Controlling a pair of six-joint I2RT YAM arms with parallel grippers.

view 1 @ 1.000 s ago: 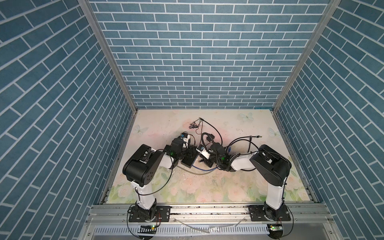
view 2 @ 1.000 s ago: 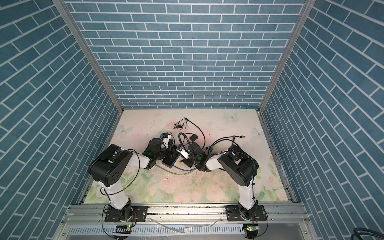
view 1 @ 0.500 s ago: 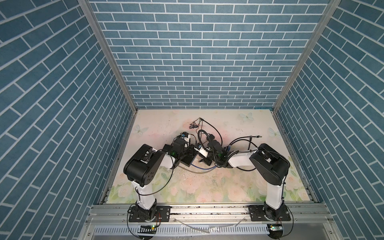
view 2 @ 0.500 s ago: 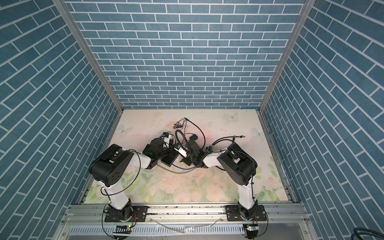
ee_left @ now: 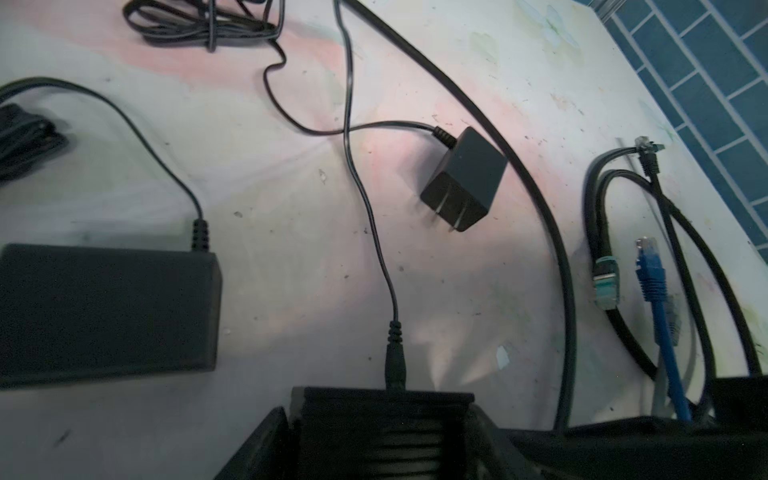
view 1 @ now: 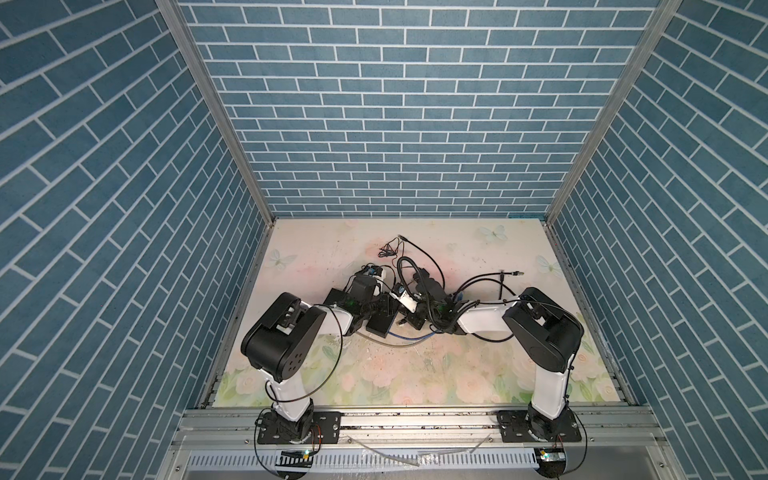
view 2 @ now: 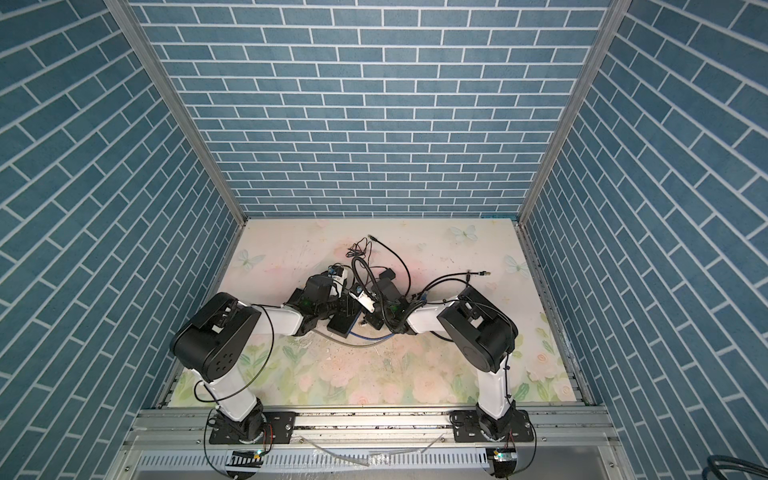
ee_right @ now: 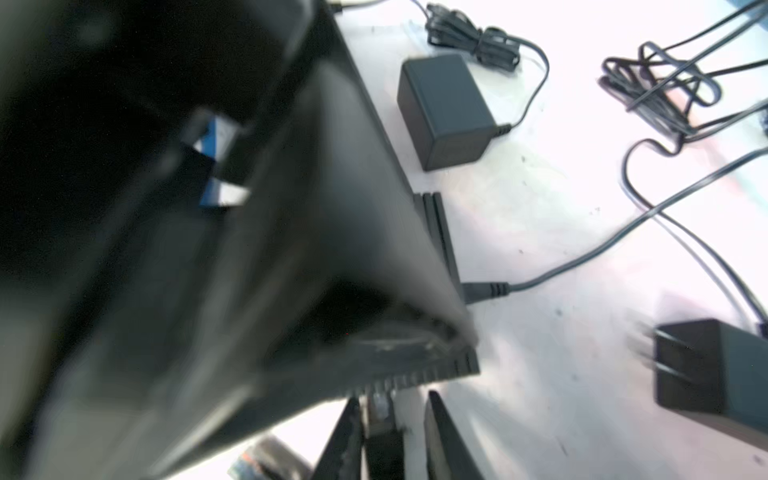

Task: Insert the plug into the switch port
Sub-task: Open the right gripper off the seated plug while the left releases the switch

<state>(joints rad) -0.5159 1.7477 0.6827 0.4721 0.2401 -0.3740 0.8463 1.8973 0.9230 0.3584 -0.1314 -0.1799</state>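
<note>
The black switch point(view 1: 382, 321) point(view 2: 345, 323) lies on the table between both arms. My left gripper point(ee_left: 382, 411) straddles the switch point(ee_left: 386, 436), jaws open. One finger point(ee_left: 270, 440) stands a sliver off its side. A thin power lead point(ee_left: 395, 365) is plugged into the switch's far edge. My right gripper point(ee_right: 390, 419) is open at the switch's point(ee_right: 332, 257) port side. The clear plug point(ee_right: 380, 405) sits between the jaws at the port row, next to one finger point(ee_right: 345, 436) and apart from the opposite one. Blur hides how deep it sits.
A wall adapter point(ee_left: 465, 178), a power brick point(ee_left: 104, 311), a thick black cable point(ee_left: 561, 257) and loose blue point(ee_left: 650, 266) and green point(ee_left: 604, 282) network plugs lie around the switch. Bundled leads point(ee_right: 660, 83) lie farther back. Brick walls close three sides.
My right jaws have parted and now stand off the plug on one side. My left jaws have widened a little around the switch. Both arms stay close together at the switch.
</note>
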